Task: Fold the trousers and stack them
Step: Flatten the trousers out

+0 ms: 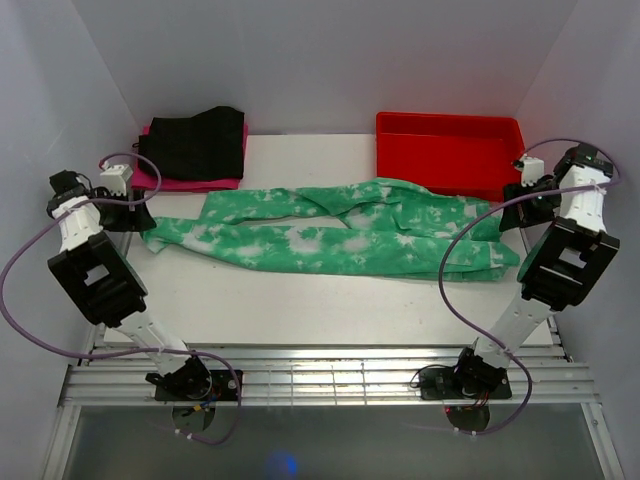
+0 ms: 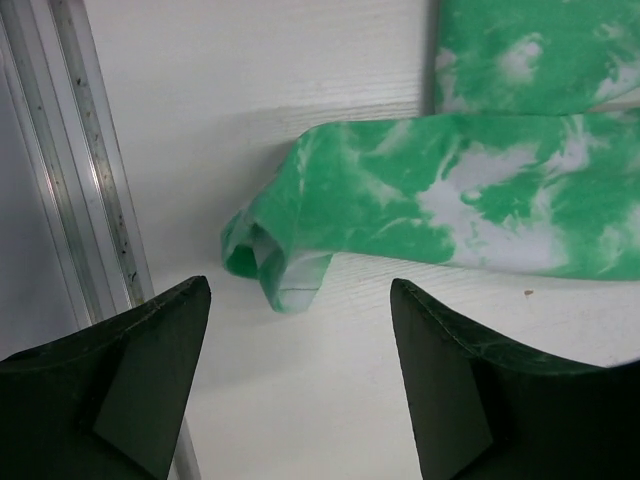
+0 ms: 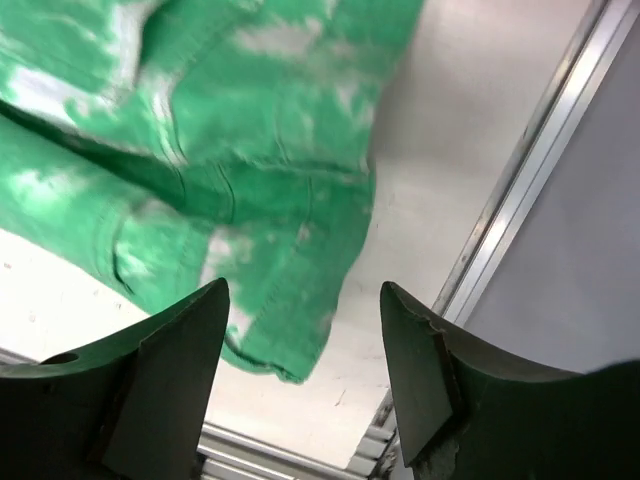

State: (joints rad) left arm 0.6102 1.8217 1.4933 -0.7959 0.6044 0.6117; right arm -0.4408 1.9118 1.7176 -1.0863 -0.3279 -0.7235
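Observation:
The green tie-dye trousers (image 1: pixel 330 235) lie stretched sideways across the white table, legs together, cuffs at the left and waist at the right. My left gripper (image 1: pixel 135 212) hovers at the cuff end. In the left wrist view it (image 2: pixel 300 285) stands open, nothing between its fingers, and a curled cuff (image 2: pixel 275 265) lies on the table just beyond the tips. My right gripper (image 1: pixel 520 195) is at the waist end. In the right wrist view it (image 3: pixel 303 285) is open too, with the blurred waist corner (image 3: pixel 220 130) beneath and ahead of the jaws, held by neither finger.
A red bin (image 1: pixel 445 150) stands at the back right. A folded black garment (image 1: pixel 195 140) lies on a pink one (image 1: pixel 190 183) at the back left. Metal rails (image 1: pixel 330 375) run along the table's near edge, and side rails (image 2: pixel 85 150) (image 3: pixel 520 210) show close to each gripper.

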